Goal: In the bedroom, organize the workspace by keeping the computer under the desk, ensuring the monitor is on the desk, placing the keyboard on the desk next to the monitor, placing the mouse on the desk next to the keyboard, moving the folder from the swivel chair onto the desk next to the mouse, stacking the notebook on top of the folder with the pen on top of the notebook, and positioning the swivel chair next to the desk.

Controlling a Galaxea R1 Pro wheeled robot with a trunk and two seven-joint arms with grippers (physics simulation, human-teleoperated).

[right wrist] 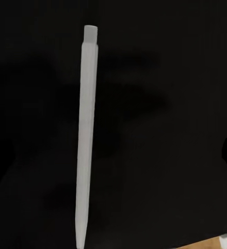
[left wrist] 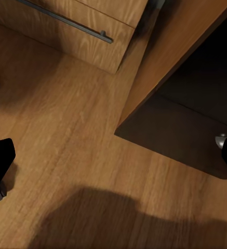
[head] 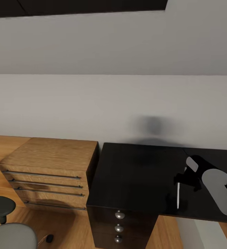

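While the pen (head: 178,195) lies flat on the bare black desk (head: 134,173), near its front edge and apart from everything else, the step in hand looks to be its pickup.

Right gripper (head: 187,180): hovering just beside and above the pen, dark fingers pointed down toward the top; whether the jaws stand wide or narrow cannot be told.

Next move, as judged: settle the fingers either side of the slim barrel and close across it, low enough to catch so thin a stick off a hard surface.

Right wrist view: pen (right wrist: 84,140) full length, cap end to tip, nothing gripping it.

Left wrist view: wooden floor (left wrist: 66,155), corner of the desk's drawer unit with a silver knob (left wrist: 221,140), a wooden dresser (left wrist: 77,26). Left gripper state: cannot tell.

Head view alone: swivel chair (head: 9,235) at the lower corner, well apart from the desk; dresser (head: 51,166) just short of the desk's side.
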